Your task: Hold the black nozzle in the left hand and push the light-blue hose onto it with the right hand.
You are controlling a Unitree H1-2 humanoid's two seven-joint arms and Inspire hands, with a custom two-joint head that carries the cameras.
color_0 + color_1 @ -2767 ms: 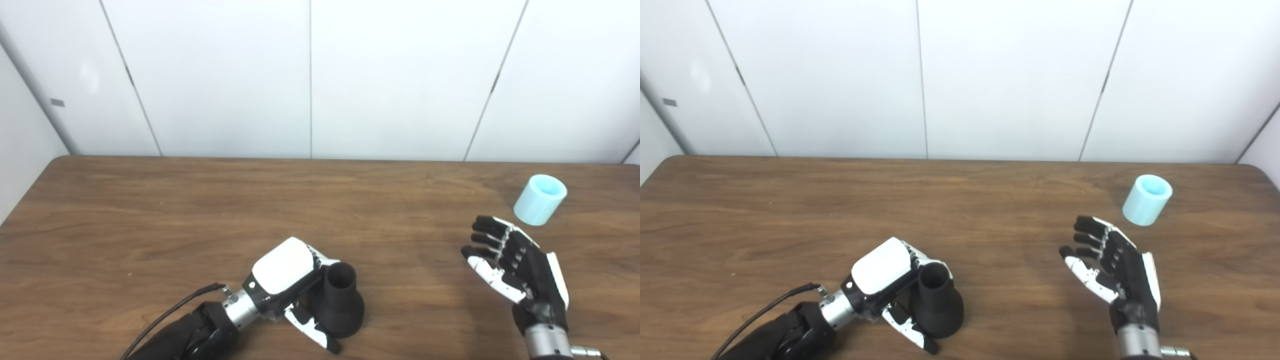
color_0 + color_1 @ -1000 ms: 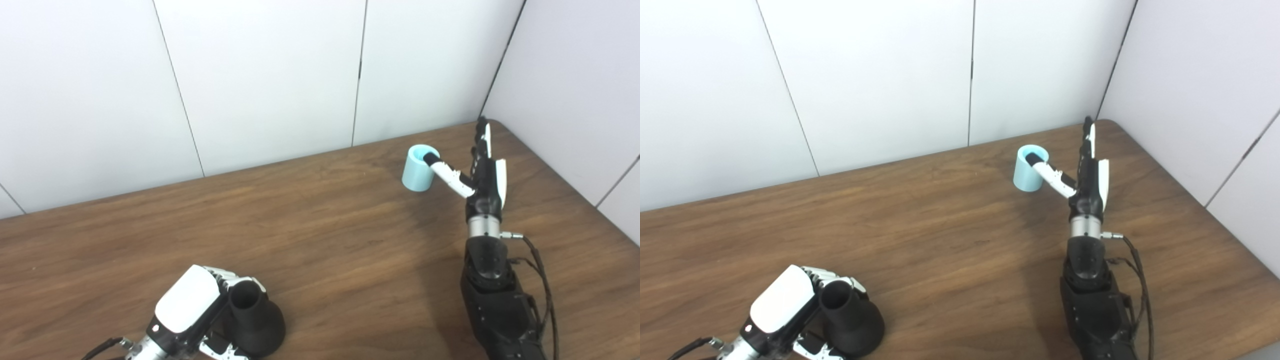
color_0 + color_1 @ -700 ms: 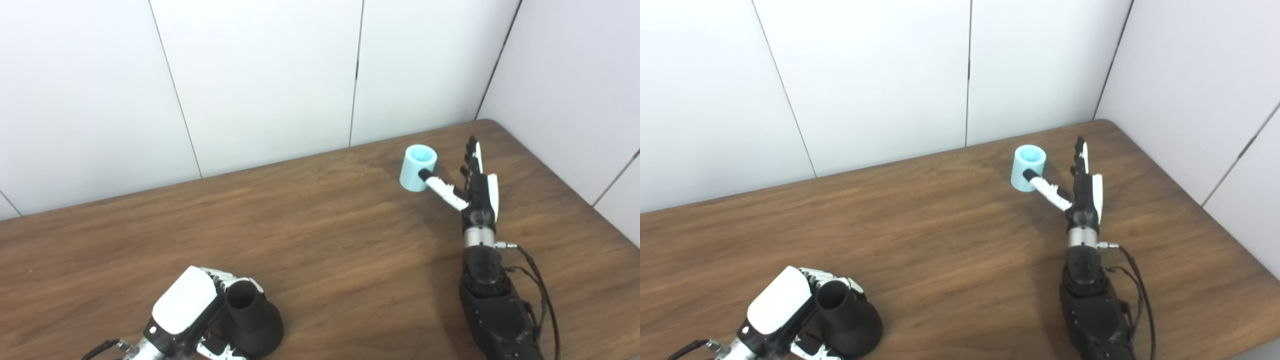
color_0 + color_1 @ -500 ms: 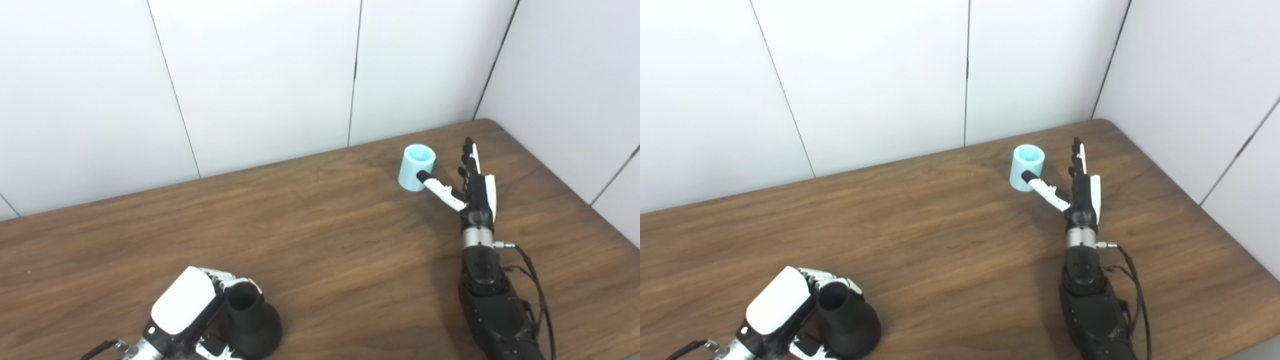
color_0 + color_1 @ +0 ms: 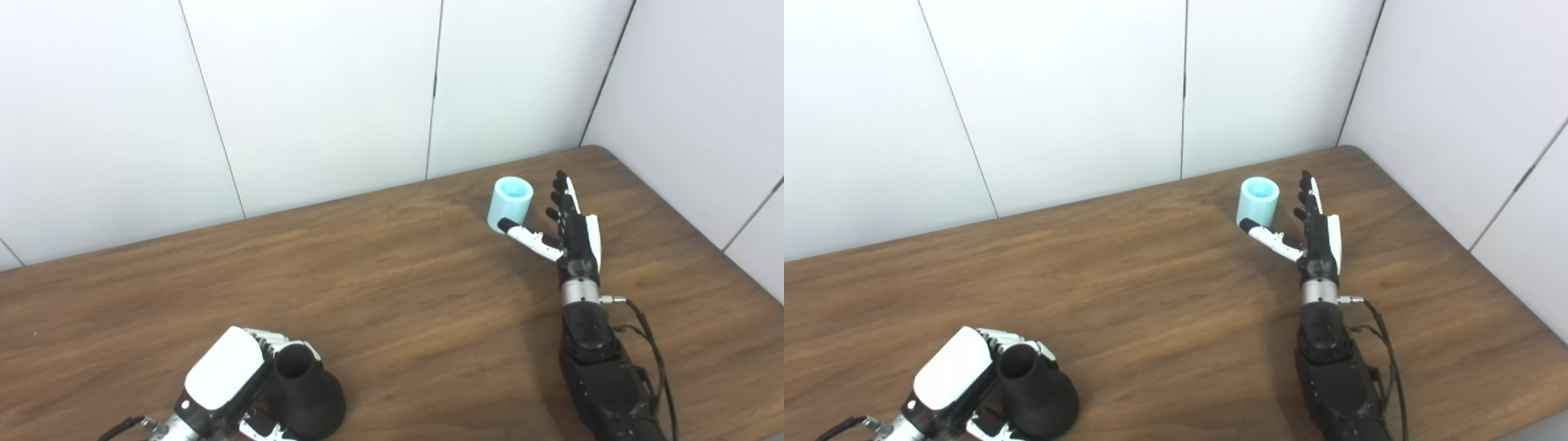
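Observation:
The black nozzle (image 5: pixel 306 392), a cone with an open neck, stands on the table at the bottom left. My left hand (image 5: pixel 229 383) is wrapped around its left side, fingers closed on the neck. The light-blue hose (image 5: pixel 510 204), a short upright tube, stands near the far right of the table. My right hand (image 5: pixel 566 226) is open just right of the hose, fingers stretched along its right side and thumb reaching in front of its base. The hose sits in the gap between thumb and fingers; whether they touch it I cannot tell.
The wooden table (image 5: pixel 392 294) ends in a rounded corner at the far right, close behind the hose. White wall panels stand right behind the table's far edge and along its right side.
The camera swung right earlier on. Since then my right hand dropped lower and shifted left, the thumb moving from the hose's top rim to its base. The left hand kept hold of the nozzle.

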